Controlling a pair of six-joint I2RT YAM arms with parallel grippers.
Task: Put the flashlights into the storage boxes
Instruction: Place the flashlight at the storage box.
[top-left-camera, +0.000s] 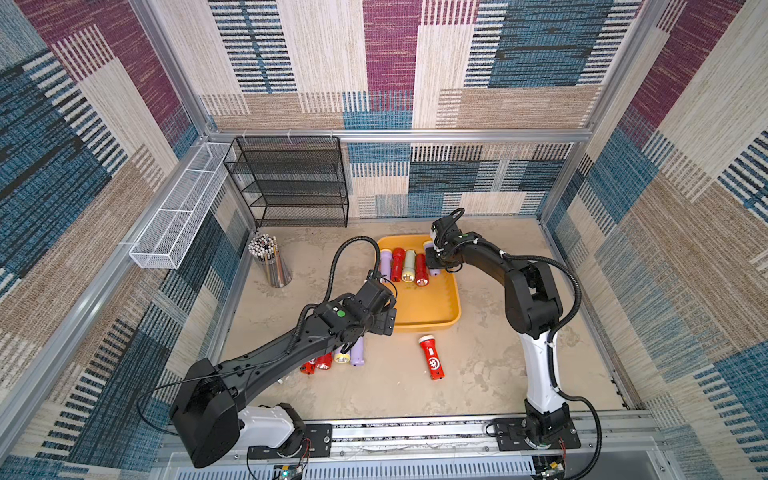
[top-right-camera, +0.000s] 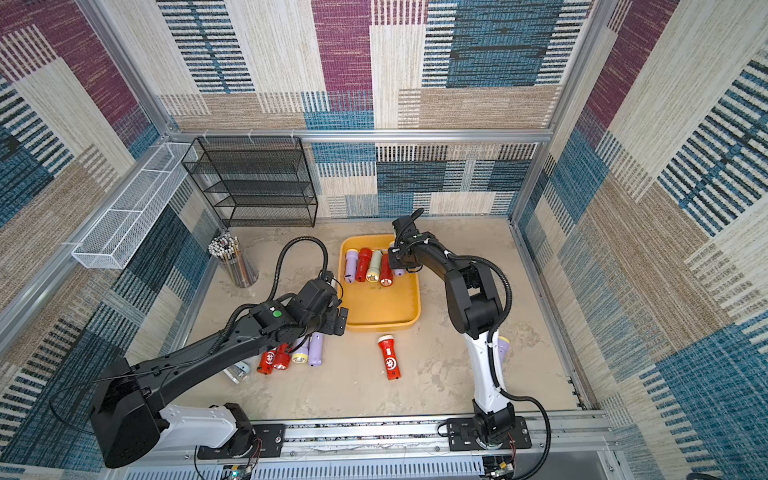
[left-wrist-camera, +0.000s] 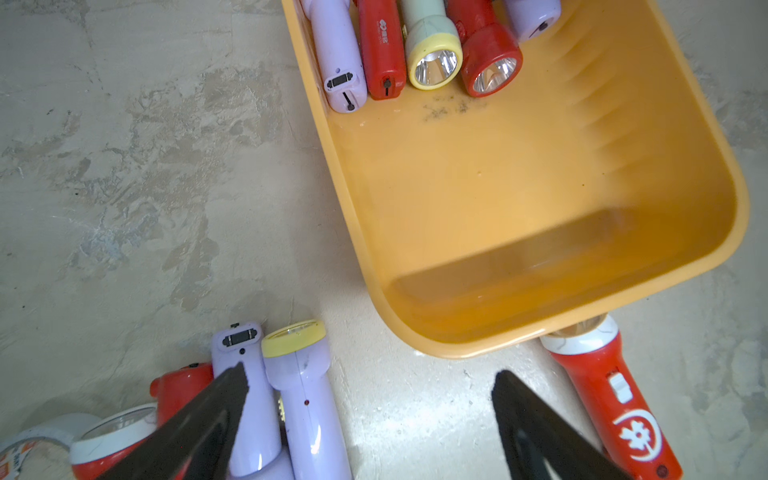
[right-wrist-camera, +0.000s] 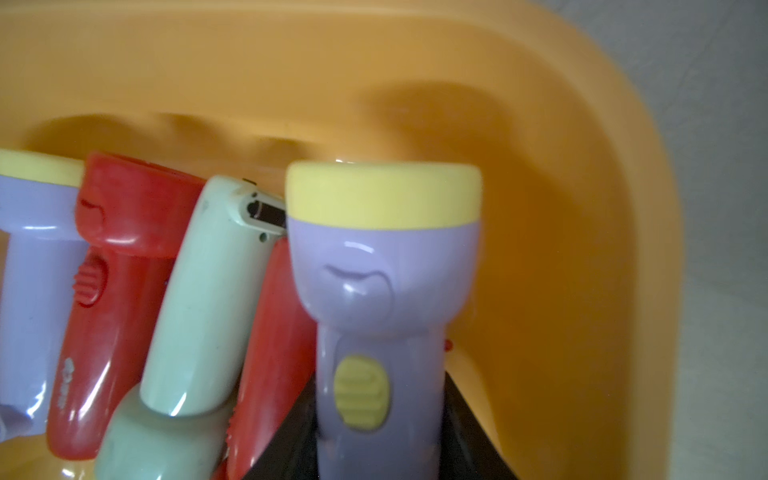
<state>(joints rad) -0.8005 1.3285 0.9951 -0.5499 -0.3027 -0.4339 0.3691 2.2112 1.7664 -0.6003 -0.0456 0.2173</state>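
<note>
Across the beige table (top-left-camera: 478, 395), the biggest of the task's things is the yellow-orange tray (top-left-camera: 432, 305), lying between the two arms. Its far end carries a row of flashlights (top-left-camera: 409, 266) laid side by side, lilac, red, pale green, red, while the near half is bare. Near the tray's near-left corner, partly under the left arm, a bunch of flashlights (top-left-camera: 343, 356), at least four, lilac and red, lies on the table with the pieces touching one another. A single red flashlight (top-left-camera: 432, 358) lies apart just in front of the tray's near rim, and in a top view a stray flashlight (top-right-camera: 503, 347), lilac with a yellow head, peeks out behind the right arm. The left claw (left-wrist-camera: 370, 382) hangs spread wide and empty over the table between the bunch and the red flashlight. The right claw (right-wrist-camera: 380, 415) is clenched on the handle of a lilac flashlight (right-wrist-camera: 382, 257) with a yellow head, held at the right end of the row inside the tray, head toward the far wall. Whether it already rests on the tray's bottom cannot be told. These look like hard, glossy plastic: probably light and stiff, but slick and round enough to roll or slip. The narrow handle, near the yellow switch (right-wrist-camera: 361, 392), seems the safest place to pinch, across its width, rather than the flared head or the lens.
</note>
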